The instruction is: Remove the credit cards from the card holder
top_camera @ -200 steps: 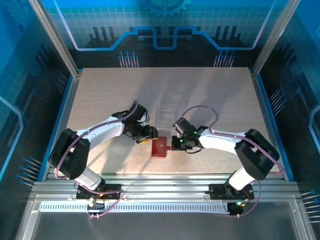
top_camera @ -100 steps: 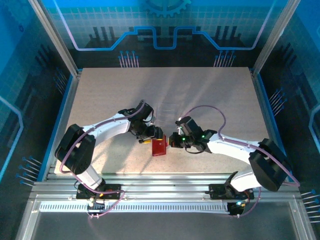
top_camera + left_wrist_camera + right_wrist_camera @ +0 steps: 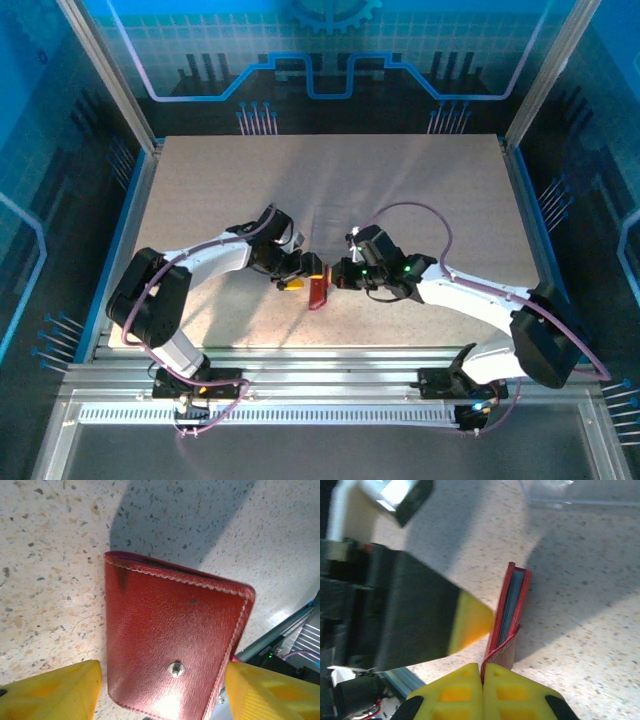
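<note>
Right gripper (image 3: pixel 482 677): clenched, its two yellow tips pressed together on the thin lower edge of the card holder (image 3: pixel 506 615), which it pinches.
Left gripper (image 3: pixel 160 690): released, jaws spread wide, one yellow finger (image 3: pixel 50 692) on each side of the card holder's lower end; in the left wrist view neither one presses the red cover.
Left finger from the right wrist: one yellow tip (image 3: pixel 470 622) sits right against the flat side of the card holder; whether it touches cannot be told.
Card holder: red, folded closed, held upright rather than lying flat, between the two grippers.
Cover: grainy red face with pale stitching along the border and a small metal stud (image 3: pixel 175 669) near the lower end.
Inside: a grey-blue layer (image 3: pixel 511 602) shows between the red covers; whether it is cards or lining cannot be told.
Place: held up above the table (image 3: pixel 220 190), near the middle of its near edge.
Clear box (image 3: pixel 580 492): beyond the card holder, toward the table's middle, well apart from it.
</note>
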Robot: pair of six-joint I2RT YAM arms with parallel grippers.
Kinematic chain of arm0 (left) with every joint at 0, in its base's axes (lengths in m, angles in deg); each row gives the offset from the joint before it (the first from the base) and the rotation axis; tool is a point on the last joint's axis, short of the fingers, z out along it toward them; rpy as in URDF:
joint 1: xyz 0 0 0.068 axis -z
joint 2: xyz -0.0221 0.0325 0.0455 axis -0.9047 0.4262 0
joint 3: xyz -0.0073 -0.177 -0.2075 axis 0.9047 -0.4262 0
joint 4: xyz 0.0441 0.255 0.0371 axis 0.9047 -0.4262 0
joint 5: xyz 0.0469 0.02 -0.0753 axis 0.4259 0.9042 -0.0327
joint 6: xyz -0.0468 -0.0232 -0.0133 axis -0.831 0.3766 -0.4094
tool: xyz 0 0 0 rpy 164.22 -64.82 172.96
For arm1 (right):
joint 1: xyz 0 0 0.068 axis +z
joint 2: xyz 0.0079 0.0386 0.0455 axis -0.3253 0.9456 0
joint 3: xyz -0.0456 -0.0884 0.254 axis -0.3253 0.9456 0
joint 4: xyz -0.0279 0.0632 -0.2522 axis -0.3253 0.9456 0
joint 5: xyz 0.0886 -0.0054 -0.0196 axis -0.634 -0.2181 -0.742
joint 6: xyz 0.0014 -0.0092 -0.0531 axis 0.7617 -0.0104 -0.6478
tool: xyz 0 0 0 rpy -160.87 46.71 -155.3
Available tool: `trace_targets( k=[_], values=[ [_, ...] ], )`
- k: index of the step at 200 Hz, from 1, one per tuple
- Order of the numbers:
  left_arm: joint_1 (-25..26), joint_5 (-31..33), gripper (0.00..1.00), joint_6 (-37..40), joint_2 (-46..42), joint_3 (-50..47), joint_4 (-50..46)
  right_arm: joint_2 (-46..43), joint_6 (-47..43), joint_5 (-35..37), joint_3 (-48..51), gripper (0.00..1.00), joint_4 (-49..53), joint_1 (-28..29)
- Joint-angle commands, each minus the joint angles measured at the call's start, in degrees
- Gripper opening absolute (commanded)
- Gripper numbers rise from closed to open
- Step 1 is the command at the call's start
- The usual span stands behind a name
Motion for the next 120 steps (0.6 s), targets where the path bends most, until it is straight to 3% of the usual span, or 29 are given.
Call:
trace_targets(
  k=[1, 63, 120],
  values=[
    [-2.06, -4.44, 0.67, -2.70, -1.61, -2.42, 4.98, -0.75, -0.30, 0.34, -2.88, 0.00, 2.00, 1.21],
    [-5.49, -9.30, 0.67, -4.72, -1.23, -6.81, 11.73, 3.06, -1.51, 0.87, -8.45, 0.00, 4.61, 2.85],
    [-7.87, -8.24, 0.66, -3.44, -5.58, -10.24, 10.44, 6.76, -5.56, 1.01, -14.01, 0.00, 10.21, 3.26]
  ],
)
